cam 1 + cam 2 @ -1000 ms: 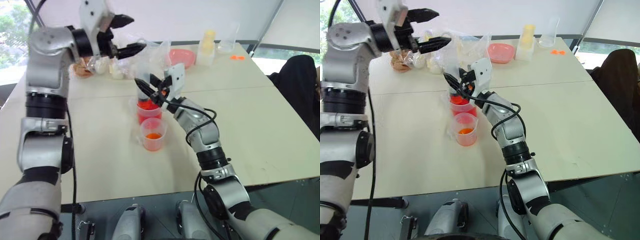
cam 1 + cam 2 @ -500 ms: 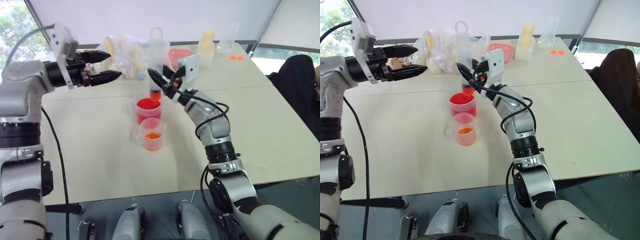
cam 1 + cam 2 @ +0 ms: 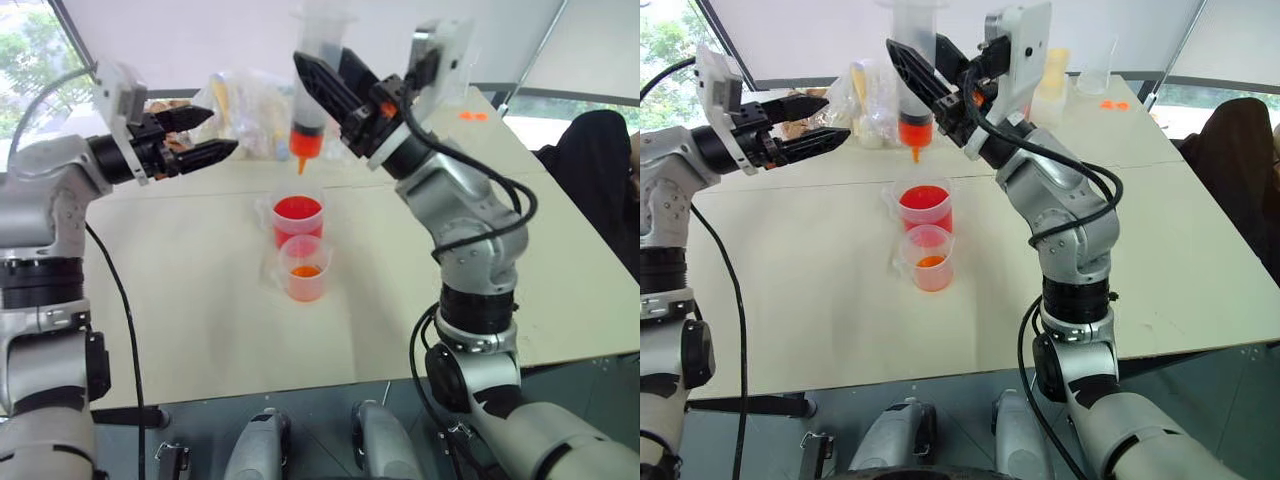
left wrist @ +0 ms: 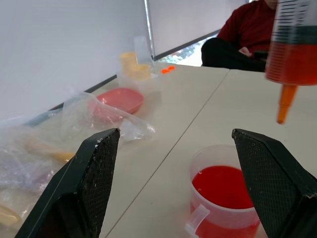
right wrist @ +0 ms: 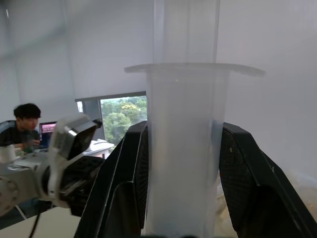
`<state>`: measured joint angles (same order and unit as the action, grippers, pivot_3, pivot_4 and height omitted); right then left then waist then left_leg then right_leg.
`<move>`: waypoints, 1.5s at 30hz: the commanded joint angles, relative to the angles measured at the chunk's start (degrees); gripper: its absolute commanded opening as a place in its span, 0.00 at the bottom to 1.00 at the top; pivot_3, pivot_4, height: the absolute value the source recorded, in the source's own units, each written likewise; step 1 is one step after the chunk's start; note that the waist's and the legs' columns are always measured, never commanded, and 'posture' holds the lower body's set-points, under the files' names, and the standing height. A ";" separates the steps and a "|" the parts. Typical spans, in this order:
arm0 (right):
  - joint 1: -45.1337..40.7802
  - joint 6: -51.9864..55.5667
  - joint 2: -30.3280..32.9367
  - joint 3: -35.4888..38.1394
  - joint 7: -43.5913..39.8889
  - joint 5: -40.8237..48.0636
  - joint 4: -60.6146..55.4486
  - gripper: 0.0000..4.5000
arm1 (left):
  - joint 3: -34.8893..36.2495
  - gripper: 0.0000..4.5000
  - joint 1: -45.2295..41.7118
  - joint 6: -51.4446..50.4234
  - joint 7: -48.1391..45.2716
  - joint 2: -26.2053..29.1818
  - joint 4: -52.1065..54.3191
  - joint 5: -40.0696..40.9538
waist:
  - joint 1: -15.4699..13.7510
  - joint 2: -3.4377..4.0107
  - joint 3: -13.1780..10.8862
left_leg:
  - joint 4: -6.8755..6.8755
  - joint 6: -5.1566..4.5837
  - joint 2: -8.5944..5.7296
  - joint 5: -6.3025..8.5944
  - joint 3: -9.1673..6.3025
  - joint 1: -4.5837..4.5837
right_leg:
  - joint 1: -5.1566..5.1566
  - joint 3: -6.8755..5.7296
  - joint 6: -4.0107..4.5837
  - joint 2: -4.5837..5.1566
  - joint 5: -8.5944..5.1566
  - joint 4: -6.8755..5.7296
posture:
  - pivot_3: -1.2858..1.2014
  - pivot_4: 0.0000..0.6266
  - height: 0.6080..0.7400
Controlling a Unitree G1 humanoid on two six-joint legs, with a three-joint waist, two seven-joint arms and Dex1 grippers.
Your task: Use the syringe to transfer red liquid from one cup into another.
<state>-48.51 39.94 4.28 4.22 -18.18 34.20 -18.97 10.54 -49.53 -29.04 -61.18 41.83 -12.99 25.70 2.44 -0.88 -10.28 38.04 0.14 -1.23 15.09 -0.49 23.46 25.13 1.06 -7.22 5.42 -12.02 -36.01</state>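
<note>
There are two cups with red liquid, the larger cup (image 3: 298, 220) and the smaller cup (image 3: 306, 269), one syringe (image 3: 313, 95) and one pink dish (image 4: 121, 99).

I see the syringe (image 3: 312, 95) with a clear barrel, red-orange liquid in its lower part and an orange tip. At centre frame the larger clear cup (image 3: 298, 221) holds bright red liquid (image 3: 297, 209); the smaller pinkish cup (image 3: 305, 268) shows an orange-red pool. Both grippers have 2 black fingers (image 3: 200, 155). The table (image 3: 200, 310) is pale beige. A pink dish (image 4: 121, 99) sits at upper centre, beside a yellowish container (image 3: 1055, 72).
</note>
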 commanded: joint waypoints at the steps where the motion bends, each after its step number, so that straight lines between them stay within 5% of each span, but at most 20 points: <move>1: 4.12 4.92 -0.22 -0.05 3.49 3.97 -6.83 0.32 | 0.40 0.84 -1.51 1.16 0.14 -0.45 0.32 0.96 | -0.14 0.00 0.00 | 0.00 0.00 0.00 0.00 0.00 -0.01 | -0.01 0.00 0.00 0.01 0.00 0.00 | 0.52 0.24 1.00; 8: 13.20 3.48 1.13 -5.31 2.70 1.25 -7.89 0.32 | -0.86 0.84 -6.15 0.80 -1.52 -2.95 -1.83 2.26 | -0.16 -0.02 0.01 | 0.03 -0.01 -0.04 0.00 0.01 0.00 | -0.03 -0.03 0.00 0.00 0.00 0.02 | 0.52 0.24 1.00; 18: 15.03 1.66 0.63 -6.82 3.27 0.08 -7.25 0.32 | -3.01 0.84 -18.73 1.84 -4.34 -8.55 -4.45 3.21 | -0.07 -0.03 0.00 | 0.06 -0.01 -0.06 0.00 0.03 0.00 | -0.05 0.00 -0.02 -0.01 -0.01 0.04 | 0.52 0.24 1.00; 42: 15.02 -3.26 0.26 -9.40 1.24 -4.37 -4.18 0.32 | -10.29 0.84 -22.50 13.63 -5.38 -10.15 -12.39 -7.12 | -0.07 -0.02 0.00 | 0.07 -0.01 -0.03 0.00 0.03 -0.02 | -0.02 0.03 0.00 -0.07 -0.02 0.08 | 0.52 0.24 1.00; 45: 15.26 -3.44 0.30 -9.42 1.19 -4.44 -4.22 0.32 | -9.95 0.66 -22.57 13.92 -5.81 -10.40 -12.20 -6.63 | -0.03 -0.03 0.00 | 0.07 -0.01 -0.03 0.00 0.02 -0.02 | -0.02 0.03 0.00 -0.07 -0.02 0.08 | 0.52 0.24 1.00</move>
<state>-32.54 38.38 5.12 -4.57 -15.73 29.41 -20.61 -0.24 -70.50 -15.81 -67.14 31.07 -25.80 19.02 2.41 -0.91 -10.28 38.12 0.12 -1.26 15.09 -0.47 23.43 25.11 1.08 -7.22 5.35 -12.04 -35.93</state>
